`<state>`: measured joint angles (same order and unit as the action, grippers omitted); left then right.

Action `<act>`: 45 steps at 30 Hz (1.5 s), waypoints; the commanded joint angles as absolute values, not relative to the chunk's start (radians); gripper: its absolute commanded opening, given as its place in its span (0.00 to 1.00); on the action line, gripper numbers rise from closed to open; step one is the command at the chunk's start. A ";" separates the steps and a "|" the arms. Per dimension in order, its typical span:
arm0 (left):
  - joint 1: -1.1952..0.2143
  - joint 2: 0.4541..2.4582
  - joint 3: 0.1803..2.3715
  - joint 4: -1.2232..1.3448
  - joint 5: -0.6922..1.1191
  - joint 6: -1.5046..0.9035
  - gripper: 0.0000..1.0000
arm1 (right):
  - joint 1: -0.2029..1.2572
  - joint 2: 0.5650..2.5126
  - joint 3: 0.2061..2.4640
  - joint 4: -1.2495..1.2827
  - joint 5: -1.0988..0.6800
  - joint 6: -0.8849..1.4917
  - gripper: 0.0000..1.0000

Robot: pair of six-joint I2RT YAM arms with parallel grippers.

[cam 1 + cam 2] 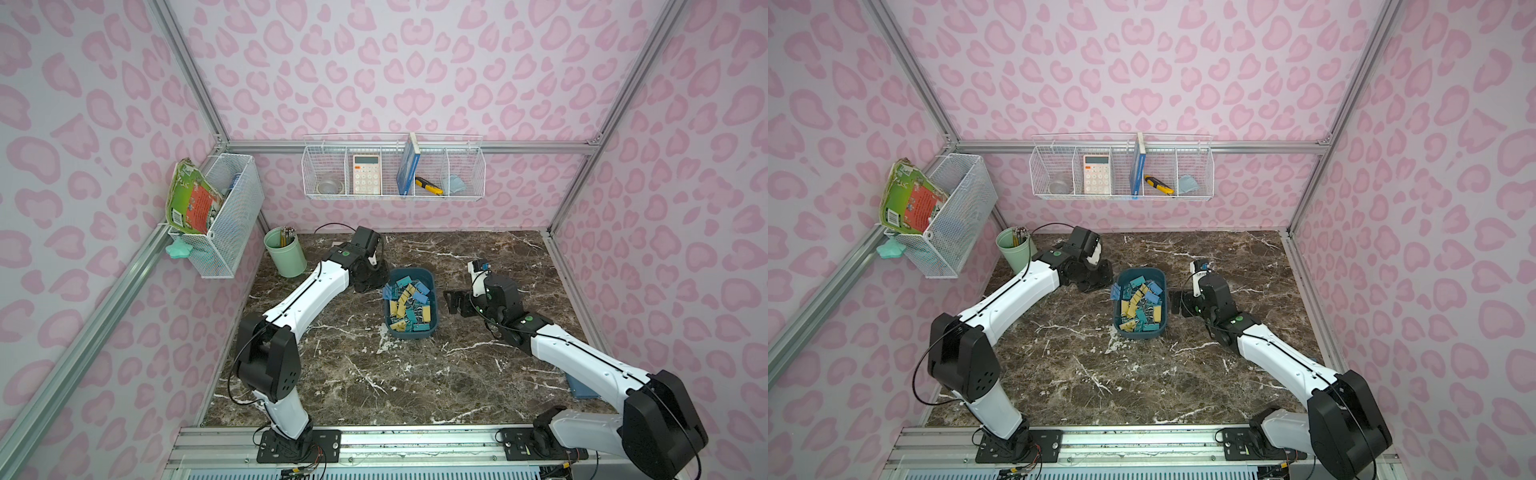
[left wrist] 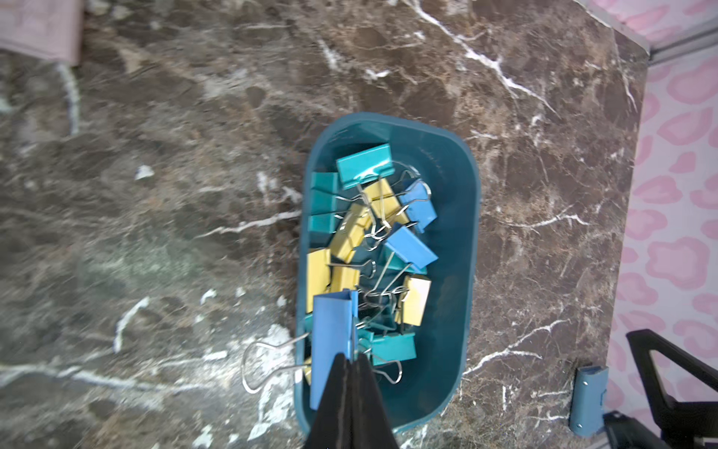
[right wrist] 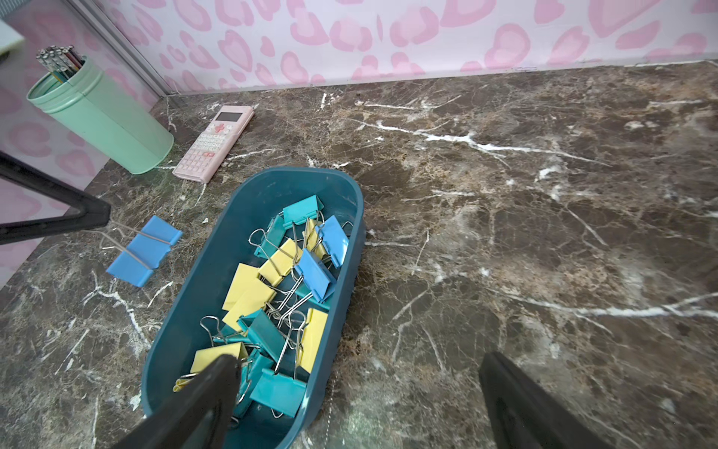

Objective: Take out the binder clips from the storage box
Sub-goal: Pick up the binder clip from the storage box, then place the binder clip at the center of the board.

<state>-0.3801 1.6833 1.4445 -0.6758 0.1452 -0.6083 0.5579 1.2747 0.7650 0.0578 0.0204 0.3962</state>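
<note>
The dark teal storage box sits mid-table with several yellow, teal and blue binder clips piled in it. My left gripper is at the box's left side, shut on a blue binder clip by its wire handle. In the right wrist view that blue clip is outside the box, well above the table. My right gripper stands open at the box's right side. One of its fingers is over the box's near end, the other over bare table.
A mint pencil cup and a pink calculator stand at the back left of the table. White wire baskets hang on the walls. A flat blue-grey case lies under my right arm.
</note>
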 commanded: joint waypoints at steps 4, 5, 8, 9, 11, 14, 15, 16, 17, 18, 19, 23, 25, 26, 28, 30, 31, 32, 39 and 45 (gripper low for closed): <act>-0.273 1.539 1.218 -0.566 0.109 -0.679 0.00 | 0.583 1.318 0.809 0.085 0.009 0.385 1.00; -0.254 1.529 1.187 -0.548 0.115 -0.685 0.00 | 0.586 1.326 0.816 0.086 0.009 0.382 1.00; -0.217 1.525 1.116 -0.471 0.131 -0.695 0.00 | 0.599 1.350 0.841 0.077 0.012 0.379 1.00; -0.207 1.532 1.102 -0.447 0.136 -0.696 0.00 | 0.606 1.358 0.848 0.077 0.011 0.378 1.00; -0.189 1.564 1.088 -0.391 0.151 -0.694 0.00 | 0.618 1.373 0.865 0.068 0.012 0.373 1.00; -0.162 1.624 1.102 -0.327 0.171 -0.689 0.00 | 0.638 1.391 0.890 0.051 0.012 0.364 1.00; -0.155 1.645 1.112 -0.307 0.178 -0.686 0.00 | 0.645 1.396 0.895 0.045 0.010 0.358 1.00; -0.149 1.662 1.121 -0.289 0.184 -0.683 0.00 | 0.651 1.401 0.902 0.042 0.007 0.353 1.00; -0.142 1.685 1.130 -0.277 0.187 -0.679 0.00 | 0.656 1.409 0.909 0.033 -0.002 0.348 1.00; -0.136 1.706 1.143 -0.267 0.191 -0.677 0.00 | 0.660 1.420 0.919 0.025 -0.009 0.345 1.00; -0.131 1.726 1.152 -0.265 0.194 -0.675 0.00 | 0.665 1.430 0.932 0.015 -0.018 0.341 1.00; -0.117 1.775 1.163 -0.258 0.209 -0.674 0.02 | 0.688 1.487 0.980 -0.015 -0.052 0.344 1.00; -0.115 1.776 1.145 -0.247 0.216 -0.675 0.11 | 0.701 1.517 0.999 -0.017 -0.058 0.351 1.00; -0.115 1.773 1.135 -0.248 0.221 -0.675 0.17 | 0.704 1.535 1.011 -0.017 -0.061 0.359 1.00; -0.116 1.758 1.120 -0.251 0.230 -0.676 0.26 | 0.704 1.571 1.037 -0.019 -0.067 0.376 0.94; -0.115 1.727 1.102 -0.264 0.231 -0.678 0.37 | 0.702 1.609 1.072 -0.030 -0.066 0.385 0.87; -0.115 1.706 1.088 -0.272 0.229 -0.684 0.43 | 0.700 1.635 1.097 -0.044 -0.061 0.398 0.83; -0.115 1.679 1.074 -0.279 0.228 -0.691 0.48 | 0.692 1.664 1.125 -0.059 -0.068 0.409 0.79; -0.115 1.483 0.999 -0.378 0.203 -0.719 0.82 | 0.653 1.868 1.330 -0.135 -0.159 0.460 0.46; -0.116 1.319 0.962 -0.443 0.160 -0.753 0.96 | 0.649 2.012 1.493 -0.193 -0.195 0.500 0.40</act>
